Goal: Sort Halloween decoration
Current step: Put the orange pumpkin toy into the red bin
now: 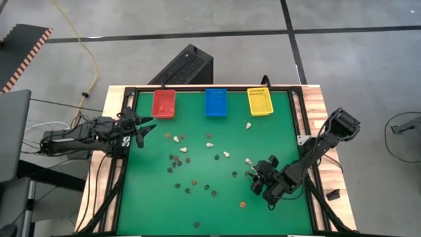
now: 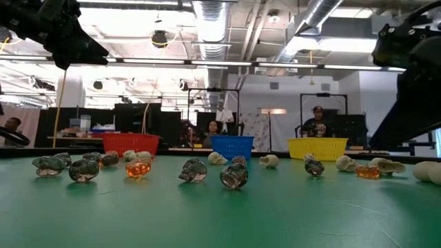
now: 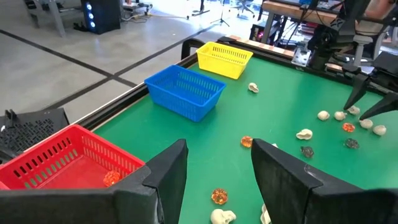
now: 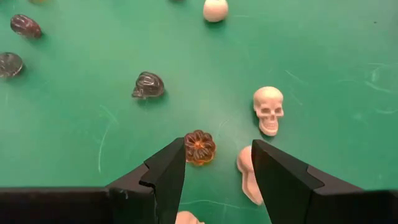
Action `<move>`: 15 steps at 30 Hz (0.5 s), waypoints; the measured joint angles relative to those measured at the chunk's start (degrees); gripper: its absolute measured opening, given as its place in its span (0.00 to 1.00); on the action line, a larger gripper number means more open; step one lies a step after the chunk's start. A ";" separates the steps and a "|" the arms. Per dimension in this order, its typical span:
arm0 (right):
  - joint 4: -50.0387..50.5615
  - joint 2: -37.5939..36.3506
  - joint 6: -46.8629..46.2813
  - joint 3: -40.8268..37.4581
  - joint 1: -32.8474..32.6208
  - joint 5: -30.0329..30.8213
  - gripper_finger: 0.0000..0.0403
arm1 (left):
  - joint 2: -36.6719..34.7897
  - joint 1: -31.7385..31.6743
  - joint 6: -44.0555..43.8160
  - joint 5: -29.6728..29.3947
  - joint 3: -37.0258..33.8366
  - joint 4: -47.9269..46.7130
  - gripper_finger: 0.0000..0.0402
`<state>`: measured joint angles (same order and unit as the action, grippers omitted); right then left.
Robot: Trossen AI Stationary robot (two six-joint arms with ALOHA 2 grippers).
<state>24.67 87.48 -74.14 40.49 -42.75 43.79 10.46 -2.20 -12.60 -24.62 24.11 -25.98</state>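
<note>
High view: no legible writing. Trinkets (image 1: 197,164) lie scattered mid-mat on the green table (image 1: 145,210); red bin (image 1: 164,103), blue bin (image 1: 216,102) and yellow bin (image 1: 259,101) line the far edge. Left gripper (image 1: 139,127) hovers near the red bin, fingers parted, empty. Right wrist view: right gripper (image 4: 216,167) hangs open and empty over an orange pumpkin (image 4: 199,147), beside a cream skull (image 4: 268,109).

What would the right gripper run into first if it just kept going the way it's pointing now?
Most likely the orange pumpkin trinket, which lies just off one fingertip of the open right gripper. A cream skull lies almost as close by the other finger, so depth makes the order uncertain.
</note>
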 joint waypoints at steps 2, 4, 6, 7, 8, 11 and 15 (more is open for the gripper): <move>-0.01 -0.02 0.48 0.00 0.17 0.00 0.55 | -0.02 0.02 -0.02 0.00 -0.01 0.00 0.42; 0.22 -0.02 0.51 0.00 0.17 -0.06 0.56 | -0.02 0.02 -0.04 0.00 0.00 -0.02 0.42; 0.24 -0.02 0.54 0.00 0.17 -0.19 0.58 | -0.01 0.00 -0.07 0.00 0.00 0.00 0.42; 0.19 -0.02 0.54 0.00 0.16 -0.31 0.59 | 0.00 0.00 -0.07 0.00 0.01 -0.01 0.42; 0.17 -0.02 0.54 0.00 0.09 -0.55 0.60 | -0.01 0.01 -0.07 0.00 0.01 -0.01 0.42; 0.25 -0.02 0.67 0.00 0.05 -1.89 0.62 | -0.02 0.00 -0.07 0.00 0.01 -0.02 0.42; 0.51 -0.02 0.69 0.00 0.06 -2.03 0.62 | -0.02 0.00 -0.08 0.01 0.00 -0.02 0.42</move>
<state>25.19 87.46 -73.45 40.49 -42.70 41.76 10.44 -2.20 -12.68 -24.61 24.11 -26.00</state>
